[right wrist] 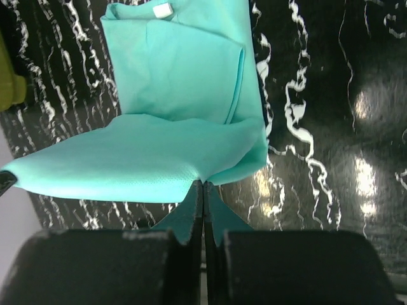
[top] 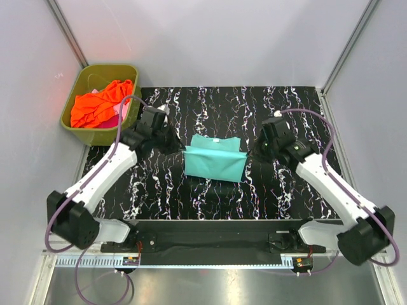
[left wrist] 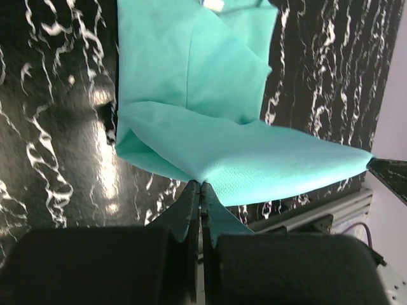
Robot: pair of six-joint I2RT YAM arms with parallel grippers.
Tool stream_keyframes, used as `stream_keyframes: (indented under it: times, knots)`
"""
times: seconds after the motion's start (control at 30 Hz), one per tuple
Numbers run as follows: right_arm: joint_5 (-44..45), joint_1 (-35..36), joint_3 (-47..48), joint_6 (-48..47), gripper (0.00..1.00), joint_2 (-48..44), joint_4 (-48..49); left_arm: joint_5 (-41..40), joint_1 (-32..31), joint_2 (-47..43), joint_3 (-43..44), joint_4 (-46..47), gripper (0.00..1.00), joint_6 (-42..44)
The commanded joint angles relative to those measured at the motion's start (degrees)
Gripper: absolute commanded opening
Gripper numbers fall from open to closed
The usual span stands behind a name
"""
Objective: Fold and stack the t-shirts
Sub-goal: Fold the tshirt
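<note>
The teal t-shirt (top: 213, 159) lies partly folded on the table (top: 286, 197) between the two pincers, with one edge lifted and stretched. The left pincer (left wrist: 201, 190) is pinching one corner of it and the right pincer (right wrist: 203, 187) the opposite corner. If one pincer goes ahead of the other or pulls outward too hard, the thin cloth may slip out or the fold may land crooked. The orange t-shirt (top: 102, 107) lies in the olive tub (top: 77, 86), beyond the left pincer.

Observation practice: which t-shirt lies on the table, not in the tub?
The teal t-shirt, half folded on the table; the orange t-shirt and pink t-shirt sit in the olive tub.
</note>
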Motion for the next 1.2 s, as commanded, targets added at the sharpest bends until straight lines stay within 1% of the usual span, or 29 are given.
stream_keyframes:
  times: [0.0, 0.17, 0.2, 0.3, 0.47, 0.5, 0.57, 0.7, 0.77, 0.8, 0.97, 1.03, 1.07, 1.1, 1.17]
  knots:
    - [0.7, -1.6, 5.1, -5.2, 0.00, 4.8, 3.7, 3.0, 3.3, 4.6, 6.0, 0.7, 0.00, 2.9]
    - [-2.8, -6.5, 9.1, -8.0, 0.00, 11.3, 5.0, 6.1, 6.1, 11.3, 12.2, 1.6, 0.00, 3.7]
    - [-4.8, -7.2, 9.8, -8.6, 0.00, 13.2, 5.4, 7.6, 6.6, 13.7, 12.9, 2.5, 0.00, 4.0]
    - [-5.3, -8.7, 12.4, -10.7, 0.00, 16.1, 6.0, 8.8, 7.5, 19.1, 16.9, 2.9, 0.00, 4.6]
    - [-8.8, -10.9, 17.2, -13.7, 0.01, 24.3, 7.4, 10.1, 8.7, 26.8, 24.0, 4.6, 0.00, 6.8]
    - [-9.8, -11.4, 18.9, -13.9, 0.02, 26.8, 7.6, 10.6, 9.1, 30.0, 25.5, 4.6, 0.00, 7.5]
    - [-10.9, -11.8, 20.3, -15.2, 0.02, 29.4, 8.5, 11.6, 9.8, 32.5, 29.0, 4.6, 0.00, 7.3]
    - [-12.4, -12.8, 27.0, -16.6, 0.03, 37.9, 8.6, 11.9, 11.3, 39.4, 33.8, 6.0, 0.00, 8.0]
    - [-12.6, -13.7, 30.8, -16.9, 0.04, 41.1, 8.6, 13.7, 11.8, 42.6, 38.0, 6.3, 0.00, 8.9]
    - [-13.6, -14.0, 32.2, -17.1, 0.04, 44.1, 8.8, 13.8, 12.4, 45.7, 41.1, 6.3, 0.00, 9.1]
    - [-16.3, -15.6, 42.5, -18.1, 0.05, 54.1, 8.8, 14.6, 14.2, 54.8, 49.4, 8.3, 0.00, 9.4]
    - [-16.8, -16.0, 45.3, -18.5, 0.06, 58.5, 8.8, 14.2, 15.2, 59.1, 53.1, 10.4, 0.00, 9.3]
    - [-17.3, -16.2, 48.4, -18.7, 0.05, 60.1, 8.7, 14.3, 15.6, 60.7, 54.3, 11.0, 0.00, 8.5]
    - [-18.2, -16.7, 49.7, -18.8, 0.05, 62.7, 8.8, 15.8, 16.6, 63.5, 56.5, 12.4, 0.00, 8.0]
    - [-18.5, -17.2, 54.0, -18.9, 0.07, 65.0, 8.9, 17.0, 17.7, 65.9, 58.3, 14.9, 0.00, 6.5]
